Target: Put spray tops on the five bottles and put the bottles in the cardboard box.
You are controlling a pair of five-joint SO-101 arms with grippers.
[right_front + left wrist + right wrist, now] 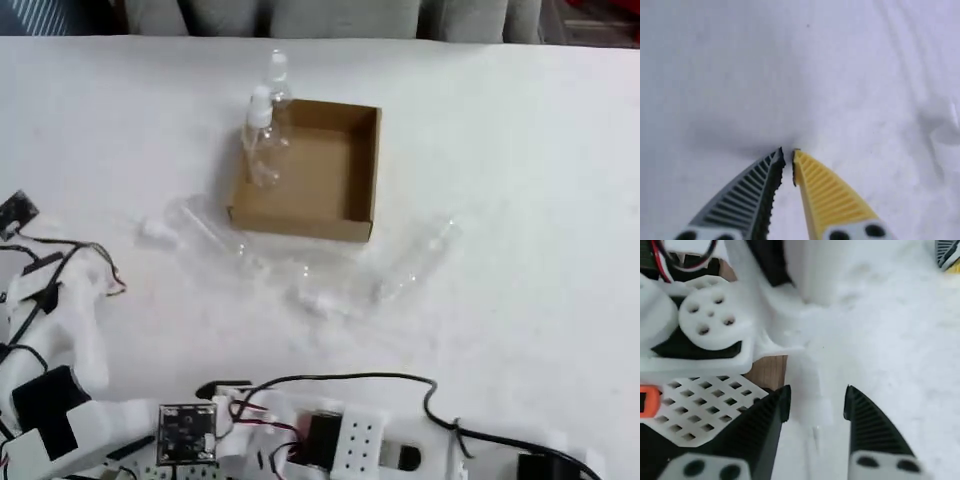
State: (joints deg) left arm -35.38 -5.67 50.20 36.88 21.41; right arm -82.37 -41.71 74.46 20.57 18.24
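Note:
The open cardboard box (345,215) sits mid-table. Two clear bottles with white spray tops stand upright at its back left: one (262,140) by the left wall, the other (277,80) at the far corner; I cannot tell if they are inside. Clear bottles without tops lie in front of the box, one at the left (205,225), one at the right (415,255). Loose white spray tops lie at the left (153,232) and in front (310,298). My left gripper (787,154) is shut over bare cloth. My right gripper (815,400) is open and holds nothing.
The white arm bodies and their cables fill the near edge of the table (330,445) and the near left (50,310). The right wrist view faces the other arm's white base (710,325). White cloth (520,150) covers the table.

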